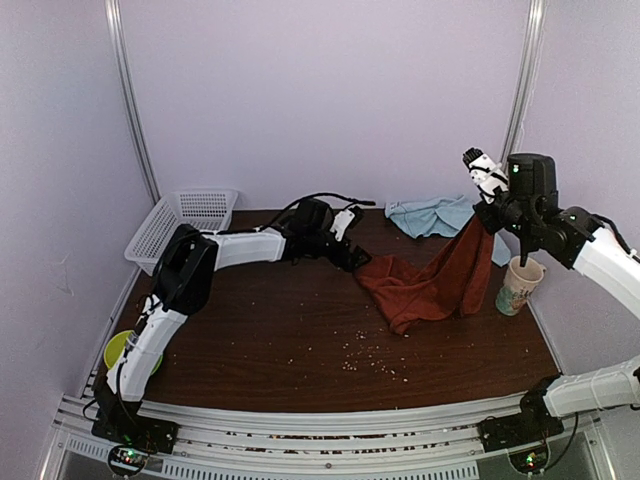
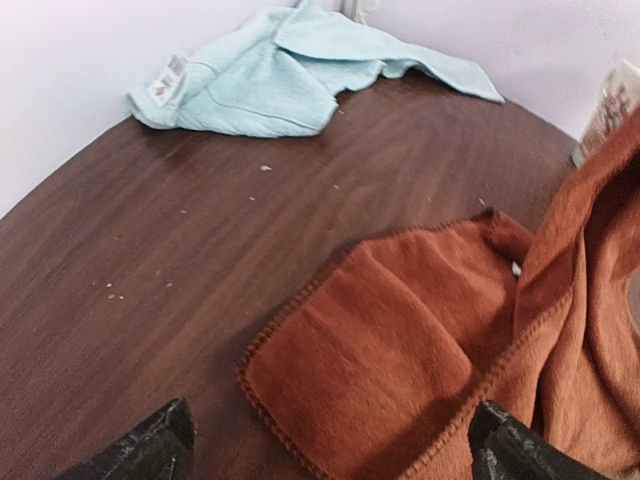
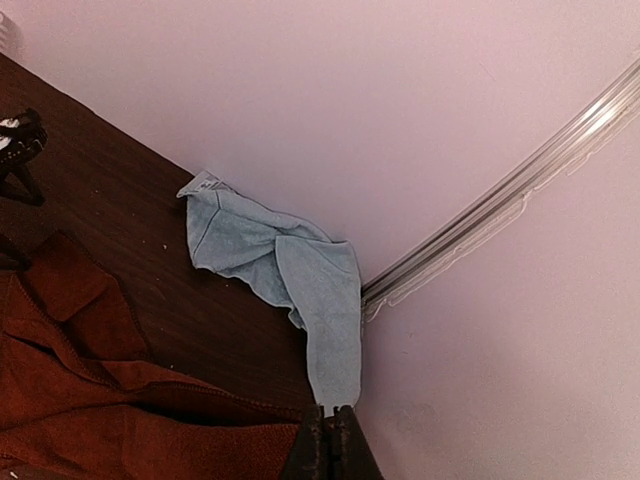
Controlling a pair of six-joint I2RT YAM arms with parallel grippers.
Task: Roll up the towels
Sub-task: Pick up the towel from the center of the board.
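Your red towel [image 1: 430, 285] lies in a loose heap right of the middle of the counter [image 1: 250, 340]. One corner is raised off the wood to the right tool [image 1: 487, 218]. That tool's fingers are pressed tight together on the corner, so the cloth hangs from it in a slanting sheet. The lower part spreads flat and doubled over itself. The blue towel [image 1: 432, 215] sits bunched against the back wall, behind the red one and apart from both tools. Neither towel is rolled.

The left tool [image 1: 355, 258] hangs low at the red towel's left edge, with its fingers spread wide and nothing held.

Only the overhead view shows you the lifted corner and the whole layout. A paper cup [image 1: 520, 285] stands just right of the hanging cloth, a white basket [image 1: 150, 235] sits at the back left, and crumbs [image 1: 365, 362] are scattered over the near wood.

The left wrist view gives you detail the overhead misses: the stitched hem along the red towel's edge, its folded-over flap, and a small white label on one end of the blue towel.

The right wrist view shows the two dark fingers closed side by side at the bottom of the frame. Red cloth bunches just beside them, and the blue towel's narrow end trails toward the wall corner. The pinch itself is out of sight there.
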